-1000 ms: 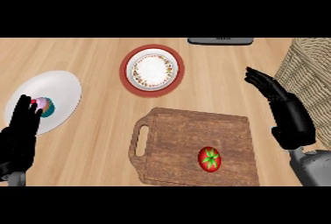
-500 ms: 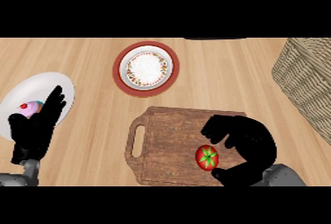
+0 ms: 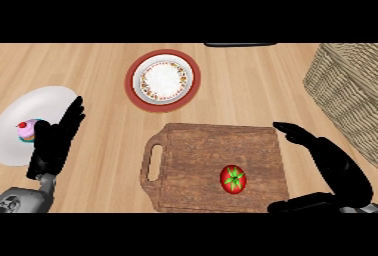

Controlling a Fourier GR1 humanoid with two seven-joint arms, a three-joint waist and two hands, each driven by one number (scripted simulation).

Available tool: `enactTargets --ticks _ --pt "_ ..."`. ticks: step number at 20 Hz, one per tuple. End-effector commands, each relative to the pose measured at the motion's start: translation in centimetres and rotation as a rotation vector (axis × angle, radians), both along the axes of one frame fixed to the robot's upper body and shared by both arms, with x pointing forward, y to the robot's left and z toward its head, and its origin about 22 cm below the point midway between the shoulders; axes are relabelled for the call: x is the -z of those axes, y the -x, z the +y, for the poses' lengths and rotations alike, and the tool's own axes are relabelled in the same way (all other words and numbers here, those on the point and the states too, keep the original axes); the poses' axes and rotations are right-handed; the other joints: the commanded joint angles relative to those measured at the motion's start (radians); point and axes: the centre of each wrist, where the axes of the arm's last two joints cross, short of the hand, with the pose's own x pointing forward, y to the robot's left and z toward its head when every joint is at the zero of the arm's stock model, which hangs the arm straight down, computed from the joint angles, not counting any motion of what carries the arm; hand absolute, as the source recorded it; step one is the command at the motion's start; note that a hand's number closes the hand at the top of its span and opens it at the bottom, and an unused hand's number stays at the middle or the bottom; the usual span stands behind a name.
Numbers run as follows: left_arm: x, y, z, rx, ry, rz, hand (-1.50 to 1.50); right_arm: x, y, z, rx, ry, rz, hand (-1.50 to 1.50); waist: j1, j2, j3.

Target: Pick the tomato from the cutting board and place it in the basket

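Note:
A red tomato (image 3: 233, 178) with a green stem lies on the wooden cutting board (image 3: 207, 150), near its front right part. My right hand (image 3: 336, 172) is open just to the right of the tomato, fingers stretched over the board's right edge and thumb low at the front, not touching the fruit. The wicker basket (image 3: 347, 90) stands at the right edge of the counter. At the left my left hand (image 3: 55, 142) rests open, fingers up, beside a white plate.
A red-rimmed plate with a patterned white dish (image 3: 164, 77) sits behind the board. At the far left a white plate (image 3: 22, 107) carries a pink cupcake (image 3: 27, 131). A dark object (image 3: 240, 45) shows at the back edge.
My right hand, which was curled over the tomato half a second ago, now stands open to its right. The tomato lies in the same place on the board.

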Motion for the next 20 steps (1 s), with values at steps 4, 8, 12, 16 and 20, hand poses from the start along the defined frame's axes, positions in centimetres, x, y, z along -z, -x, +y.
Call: enactTargets --ticks 4,8,12,16,20 --pt "0.9 -0.8 -0.1 0.004 -0.007 0.018 0.0 -8.4 -0.4 -6.5 -0.024 0.609 0.006 -1.5 -0.001 0.003 -0.003" --pt "0.5 -1.4 0.2 0.021 0.005 0.01 0.0 -10.4 0.4 -7.3 -0.165 0.73 0.12 -1.5 0.021 0.004 0.0" --pt "-0.2 -2.2 -0.6 0.04 0.002 0.005 0.0 -10.1 2.2 -8.0 -0.229 0.716 0.17 -1.5 0.025 0.004 0.003" --pt "0.3 -2.8 -1.1 0.056 -0.014 -0.009 0.0 -9.7 1.4 -5.5 -0.188 0.734 0.18 -1.5 0.044 0.007 0.002" --pt "-2.2 -4.3 -0.1 0.045 0.014 -0.007 0.0 -9.4 2.4 -7.7 -0.143 0.687 0.194 -1.5 0.036 0.005 0.003"
